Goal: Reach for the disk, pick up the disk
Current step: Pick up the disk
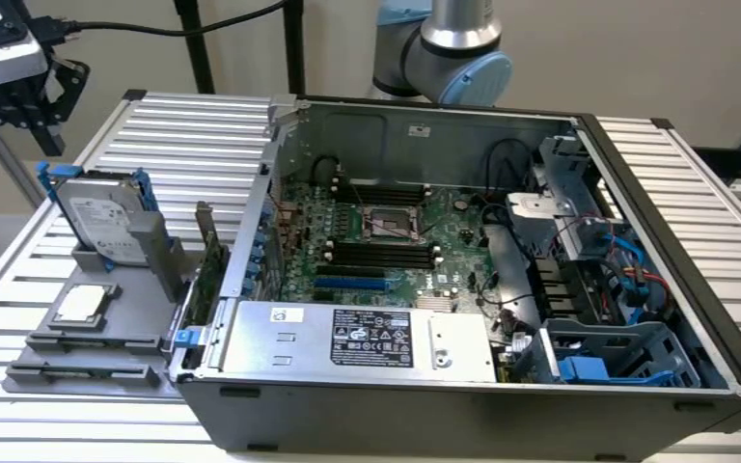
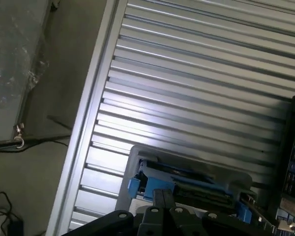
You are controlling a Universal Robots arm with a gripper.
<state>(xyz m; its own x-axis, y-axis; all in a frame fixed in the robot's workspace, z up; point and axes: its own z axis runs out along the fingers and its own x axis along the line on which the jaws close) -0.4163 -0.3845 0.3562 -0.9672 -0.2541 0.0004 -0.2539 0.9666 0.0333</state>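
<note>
The jaws hang shut, tips pressed together with nothing between them, above one corner of the counter (image 1: pixel 190 125), which is ribbed aluminium slats. Right beneath them, with open air between, stands the disk (image 1: pixel 97 217). It is a silver-grey hard drive set on edge in a grey plastic stand (image 1: pixel 150 253), white label on its broad face, with a blue carrier bracket (image 1: pixel 45 183) hugging its rim. In the wrist view the disk (image 2: pixel 196 188) shows edge-on just beyond the jaw tips, with a blue tab at each end.

I'd judge it a stiff, dense slab: heavy for its size, smooth-sided and so inclined to slip, and not something to knock or drop. The safest hold looks to be across its thin thickness at the exposed upper edge. There the two flat metal faces give parallel surfaces, whereas the springy blue plastic could flex.

Further below the jaws than the disk, a small square silver chip (image 1: pixel 81 302) lies flat on a grey tray (image 1: pixel 120 326). Well off to the jaws' side sits an open computer case (image 1: pixel 474 415), with a green motherboard (image 1: pixel 384 241) inside and a silver power supply (image 1: pixel 358 338) carrying a black label.
</note>
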